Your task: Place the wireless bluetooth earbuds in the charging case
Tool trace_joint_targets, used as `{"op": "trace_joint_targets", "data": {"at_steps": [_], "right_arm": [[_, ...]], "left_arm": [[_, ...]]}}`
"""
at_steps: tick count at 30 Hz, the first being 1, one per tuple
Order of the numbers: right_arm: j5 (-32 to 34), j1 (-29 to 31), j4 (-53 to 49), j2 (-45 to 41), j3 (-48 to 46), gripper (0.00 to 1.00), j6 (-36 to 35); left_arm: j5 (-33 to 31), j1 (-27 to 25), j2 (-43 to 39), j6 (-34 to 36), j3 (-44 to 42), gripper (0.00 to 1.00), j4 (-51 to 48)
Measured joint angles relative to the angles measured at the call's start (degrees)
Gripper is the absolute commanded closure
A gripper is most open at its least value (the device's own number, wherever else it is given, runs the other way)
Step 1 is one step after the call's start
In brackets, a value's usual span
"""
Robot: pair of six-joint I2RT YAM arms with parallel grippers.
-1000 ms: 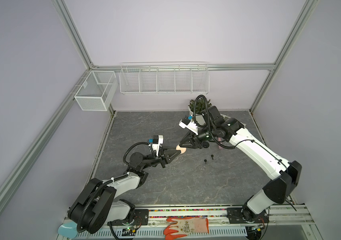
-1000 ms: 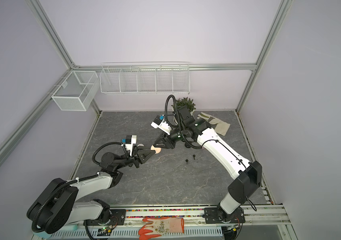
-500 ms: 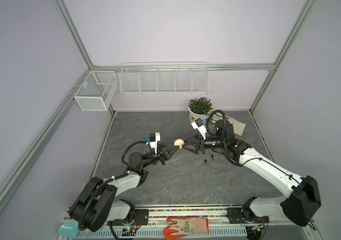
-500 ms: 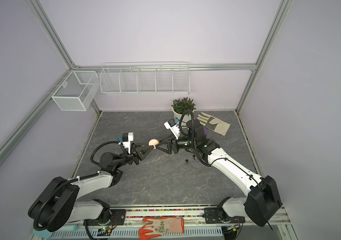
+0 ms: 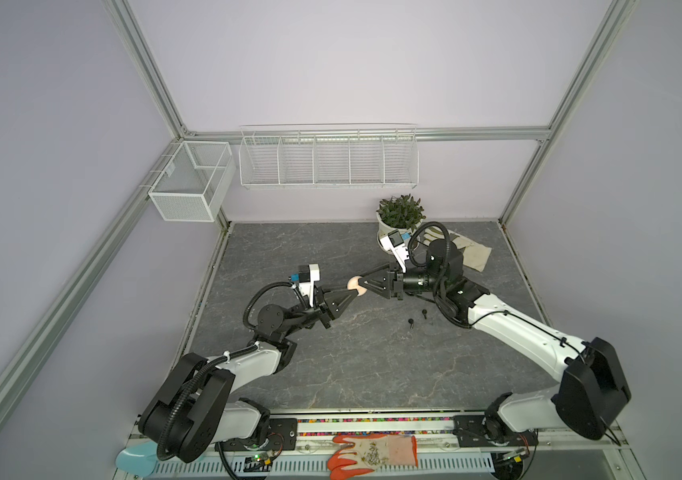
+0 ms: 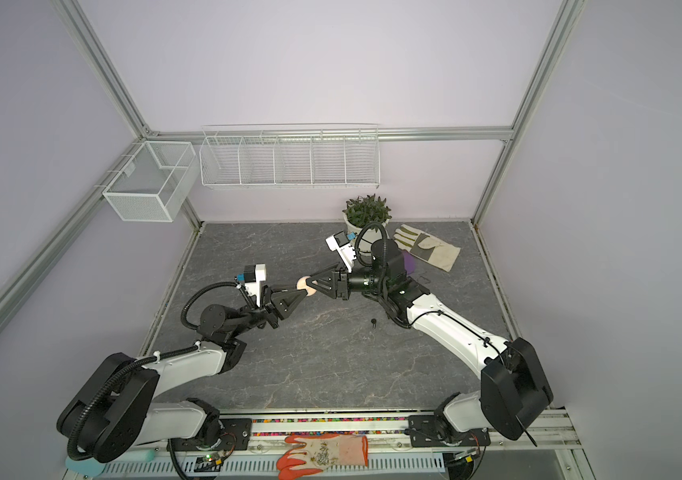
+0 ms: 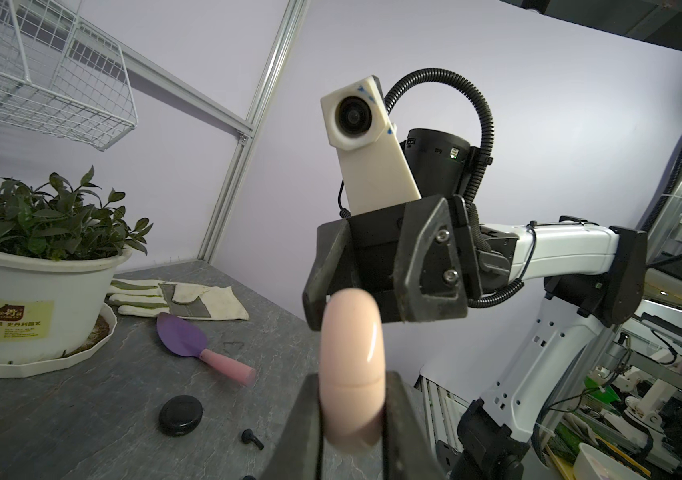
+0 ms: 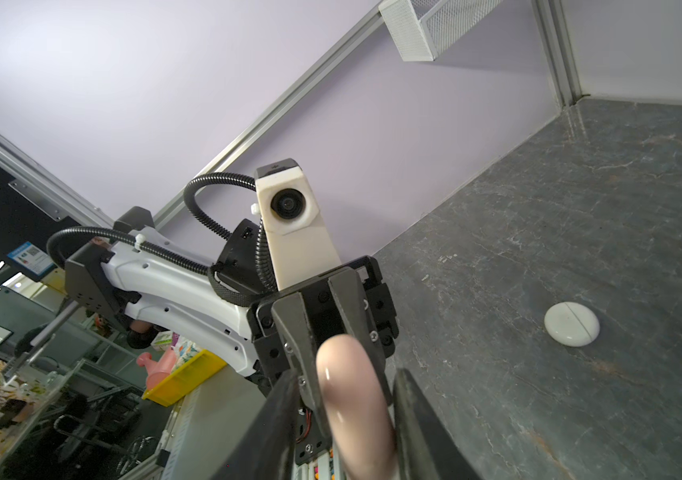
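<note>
Left pincer: the left gripper (image 7: 352, 382) is closed on one edge of a round, flat, peach-pink plastic charging case (image 7: 352, 328).
Pink case: it is held on its edge in the air, above the dark grey marbled tabletop (image 5: 331, 365), at the middle of both top views. Its lid is seen shut, with only a thin seam.
Right pincer: the right gripper (image 8: 347, 372) is placed around the opposite edge of the pink case, with one finger at each side. Whether the fingers press on it cannot be told.
Earbuds: a small black stemmed earbud (image 5: 410, 322) and a second black earbud (image 5: 424, 312) are laid on the tabletop, just beside each other. They are near the right arm and outside every case.
Black case: a round black charging case (image 7: 180, 414) is laid shut on the tabletop, near the earbuds.
Far right: a green plant in a white pot (image 5: 389, 232), a purple trowel with pink handle (image 7: 183, 336) and a pale work glove (image 6: 430, 251) are set near the back wall.
White case: a round white charging case (image 8: 572, 324) is laid flat and shut on the tabletop. It is seen only in the right wrist view.
</note>
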Motion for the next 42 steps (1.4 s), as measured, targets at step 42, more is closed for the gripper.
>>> {"op": "trace_joint_targets", "data": {"at_steps": [42], "right_arm": [[2.5, 2.5, -19.0, 0.2, 2.9, 0.61, -19.1]], "left_arm": [[-2.2, 1.5, -0.2, -5.7, 0.3, 1.00, -0.6]]}}
